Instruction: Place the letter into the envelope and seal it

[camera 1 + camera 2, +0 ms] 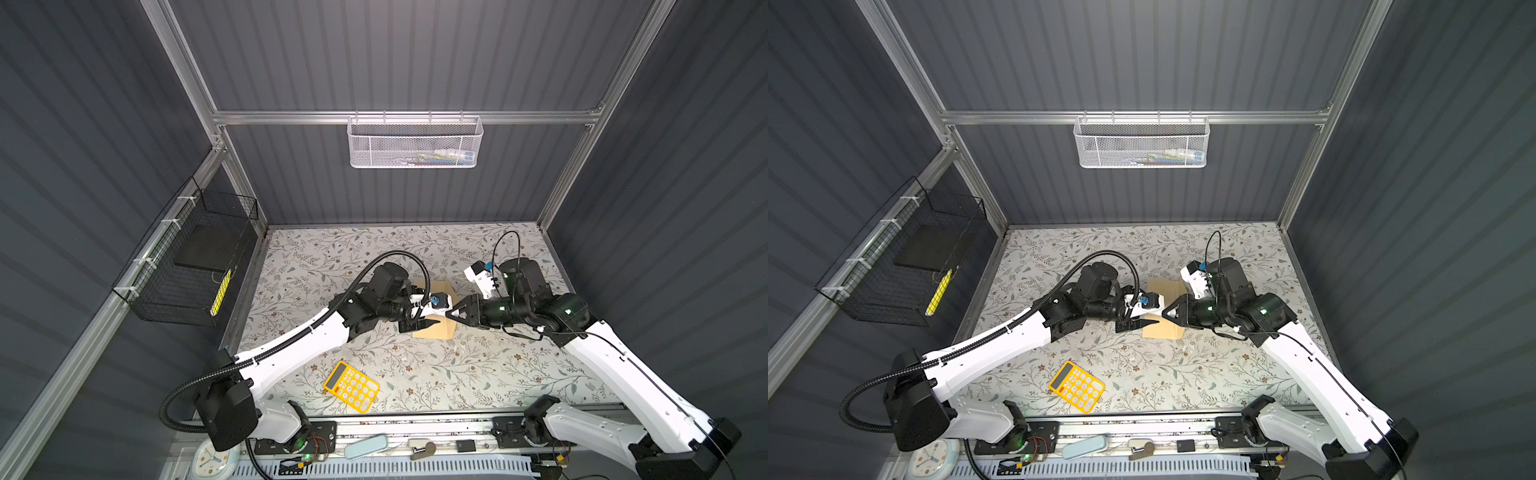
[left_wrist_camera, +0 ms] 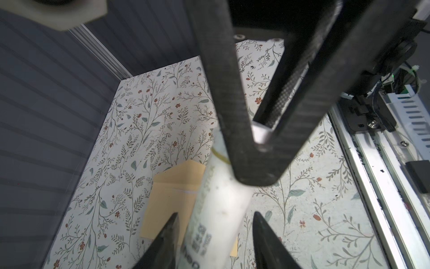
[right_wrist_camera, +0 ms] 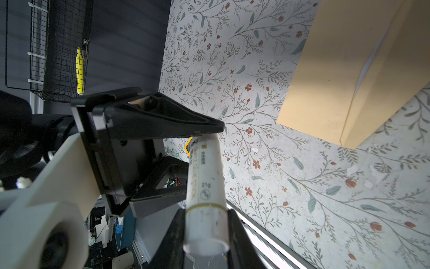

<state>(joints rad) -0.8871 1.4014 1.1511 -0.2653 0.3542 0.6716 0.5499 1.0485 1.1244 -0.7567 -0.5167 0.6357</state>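
Your right gripper (image 3: 206, 223) clamps the glue stick (image 3: 204, 181) by its cap end; its long axis points into your left gripper (image 2: 215, 216), jaws part-open astride it. The envelope (image 2: 167, 198) lies beneath, central on the tabletop (image 1: 478, 374); the letter (image 3: 367, 62) seems tucked inside.

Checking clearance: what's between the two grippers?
The glue stick: the right gripper clamps one end, the left gripper, jaws open, straddles the other. Both wrist views show it.

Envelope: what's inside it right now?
Only a thin white edge, likely the letter, shows at the envelope mouth in both wrist views. Anything else inside is covered by the kraft paper.
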